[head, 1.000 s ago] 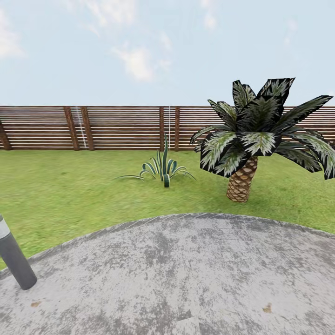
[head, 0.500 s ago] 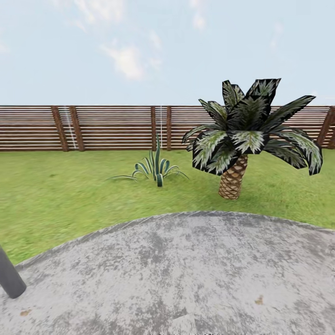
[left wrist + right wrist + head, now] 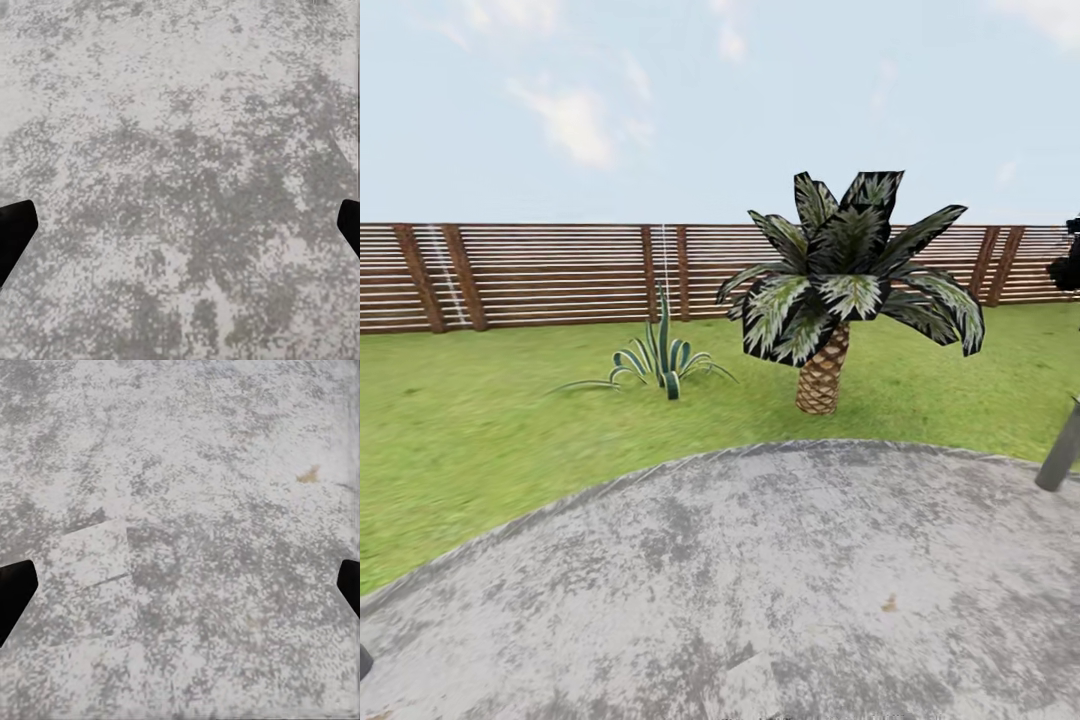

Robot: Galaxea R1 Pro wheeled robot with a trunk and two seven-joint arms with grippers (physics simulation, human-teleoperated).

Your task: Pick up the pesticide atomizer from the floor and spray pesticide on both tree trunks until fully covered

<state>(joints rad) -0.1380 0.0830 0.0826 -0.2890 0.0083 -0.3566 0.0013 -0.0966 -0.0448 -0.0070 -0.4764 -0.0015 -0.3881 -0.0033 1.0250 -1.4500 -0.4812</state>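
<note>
Facing the garden [image 3: 480, 420], a scaly palm [image 3: 822, 375] is observed beyond grey paving [image 3: 760, 580]. Left gripper [image 3: 180, 225] and right gripper [image 3: 180, 585] are spread wide, holding nothing, above paving.

Mottled grey paving [image 3: 790, 580] curves against lawn [image 3: 450, 440]; a short palm [image 3: 825, 375] roots at one o'clock, a spiky plant [image 3: 660, 365] at eleven.

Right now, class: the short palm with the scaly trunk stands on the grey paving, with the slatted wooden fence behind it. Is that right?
Not quite. The head view shows the palm standing on the lawn, beyond the edge of the grey paving. The slatted wooden fence is indeed behind it.
</note>
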